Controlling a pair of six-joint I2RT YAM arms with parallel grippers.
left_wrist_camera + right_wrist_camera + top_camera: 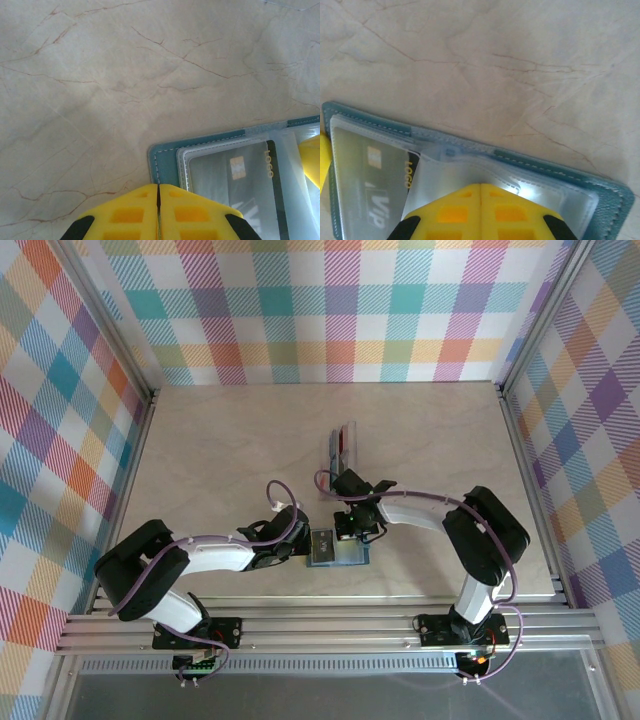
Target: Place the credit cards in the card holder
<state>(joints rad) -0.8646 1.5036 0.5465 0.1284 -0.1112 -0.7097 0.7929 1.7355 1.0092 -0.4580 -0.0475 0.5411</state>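
You will find the open teal-blue stitched card holder (340, 555) flat on the marbled desk (220, 440), between the shut, seemingly empty left tool (158, 192) and the right tool (480, 192), which most likely pinches the holder; its clear sleeves (470, 175) look limp and slick, so grip the stiffer stitched edge.

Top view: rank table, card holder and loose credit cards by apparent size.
1. table: by far the largest.
2-3. card holder and credit cards: too close to rank. The open holder looks a little wider than the stack, but it is partly hidden.
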